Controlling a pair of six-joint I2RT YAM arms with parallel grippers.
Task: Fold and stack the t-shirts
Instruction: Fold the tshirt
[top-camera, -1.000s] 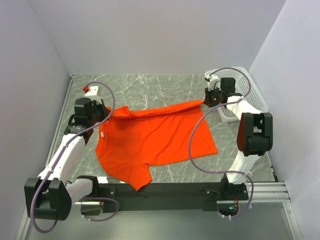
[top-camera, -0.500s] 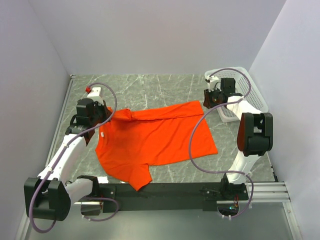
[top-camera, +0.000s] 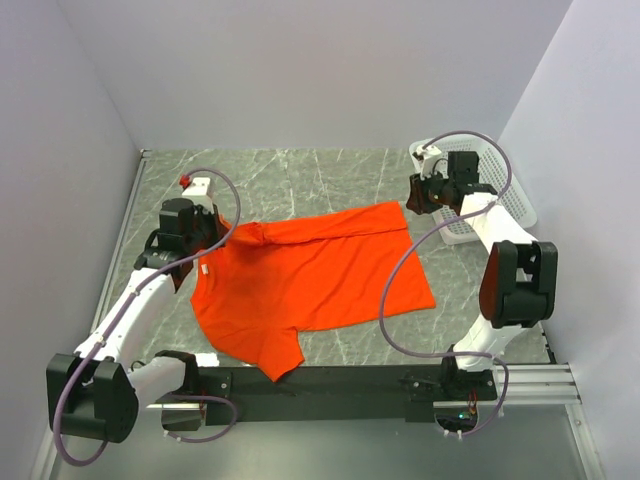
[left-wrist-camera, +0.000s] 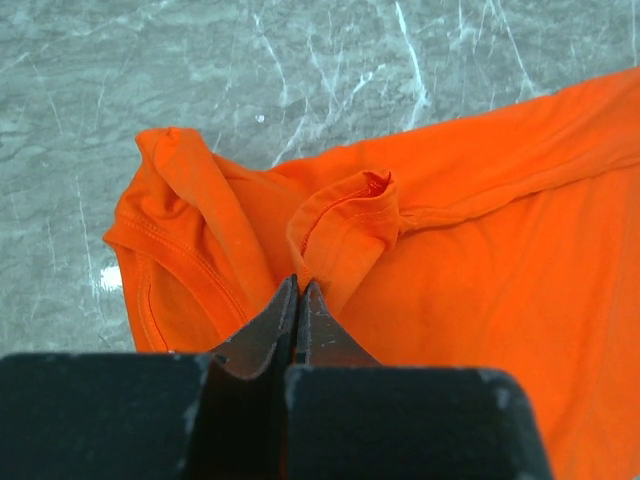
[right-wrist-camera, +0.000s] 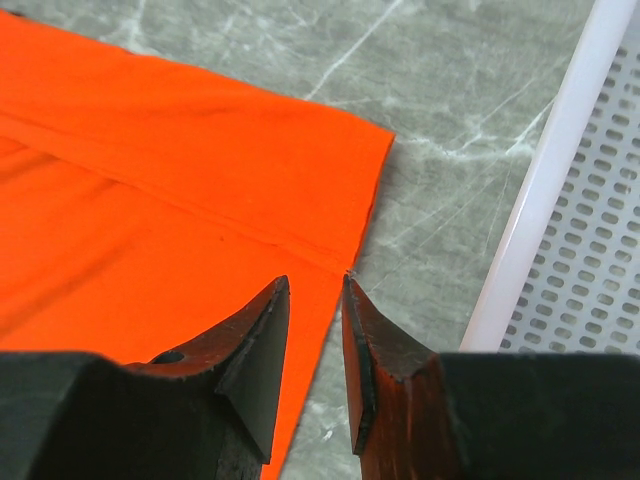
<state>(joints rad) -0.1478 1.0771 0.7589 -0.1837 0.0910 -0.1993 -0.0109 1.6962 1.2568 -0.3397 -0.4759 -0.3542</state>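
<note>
One shirt (top-camera: 310, 275) lies spread on the bench (top-camera: 320, 180) between the arms with only its far edge turned over — no full fold, no stack yet — the left claw (left-wrist-camera: 300, 284) pinched shut on cloth at the shoulder, the right claw (right-wrist-camera: 314, 285) part open over the hem corner, holding nothing.

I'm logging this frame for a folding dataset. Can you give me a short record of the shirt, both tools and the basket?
t-shirt: orange-red, spread on the table, one sleeve bunched up
left tool: shut, pinching the t-shirt at that sleeve
right tool: open, over the t-shirt's corner beside the basket, holding nothing
basket: white mesh, far right, apart from the t-shirt
</note>
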